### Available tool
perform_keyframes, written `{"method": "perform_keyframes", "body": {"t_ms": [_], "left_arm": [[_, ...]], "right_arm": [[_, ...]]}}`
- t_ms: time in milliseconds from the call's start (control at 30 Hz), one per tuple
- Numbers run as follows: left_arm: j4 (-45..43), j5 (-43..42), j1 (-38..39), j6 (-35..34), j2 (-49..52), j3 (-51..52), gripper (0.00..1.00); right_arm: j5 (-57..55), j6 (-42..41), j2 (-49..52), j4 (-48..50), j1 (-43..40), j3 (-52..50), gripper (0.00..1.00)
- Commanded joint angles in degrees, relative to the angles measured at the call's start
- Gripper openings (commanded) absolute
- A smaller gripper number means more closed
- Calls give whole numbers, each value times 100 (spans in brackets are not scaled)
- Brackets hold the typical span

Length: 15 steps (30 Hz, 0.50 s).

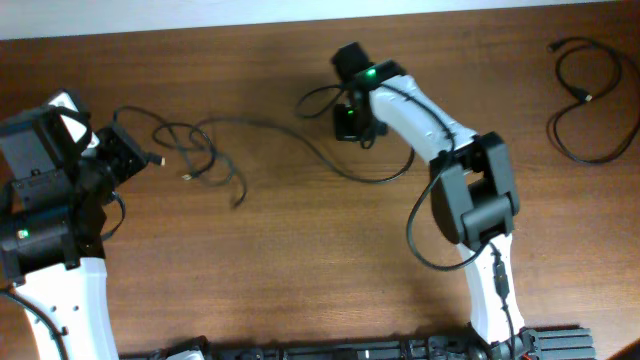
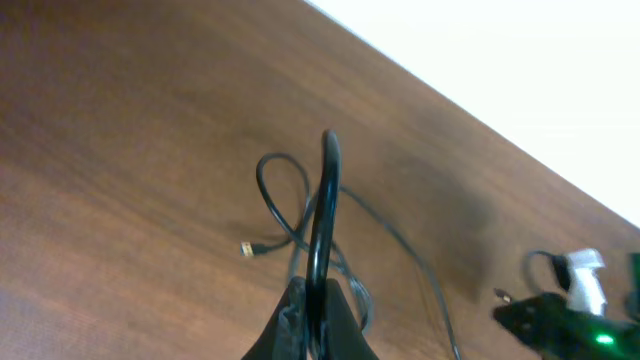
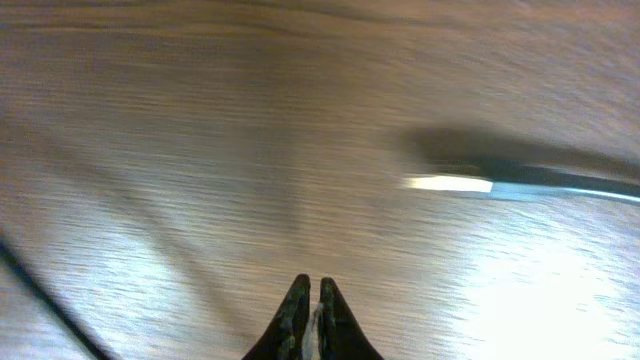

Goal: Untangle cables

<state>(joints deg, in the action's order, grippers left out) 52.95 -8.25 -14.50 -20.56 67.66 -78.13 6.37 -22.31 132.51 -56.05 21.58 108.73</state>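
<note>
Brown wood-grain bench (image 1: 300, 270), pale strip (image 1: 200, 15) beyond its far edge. We log one thin black cable (image 2: 320, 210) in loose crossing loops near the far left corner, and a second cable (image 1: 585, 97) looped at the far right corner. The left gripper (image 2: 312, 298) pinches the first cable; the right gripper (image 3: 312, 300) has its fingers pressed together.

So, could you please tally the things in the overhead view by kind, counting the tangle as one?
robot arms: 2 (left arm, right arm)
tangled cable bundle: 1
separate looped cable: 1
Total: 4
</note>
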Motion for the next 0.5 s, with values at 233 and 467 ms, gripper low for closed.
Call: {"method": "perform_keyframes", "body": {"t_ms": [233, 467], "left_arm": [[229, -916, -50, 90, 428, -57, 0], [831, -1346, -50, 503, 428, -57, 0]], "right_arm": [[4070, 1687, 31, 275, -166, -20, 44], [4666, -348, 68, 2518, 472, -20, 47]]}}
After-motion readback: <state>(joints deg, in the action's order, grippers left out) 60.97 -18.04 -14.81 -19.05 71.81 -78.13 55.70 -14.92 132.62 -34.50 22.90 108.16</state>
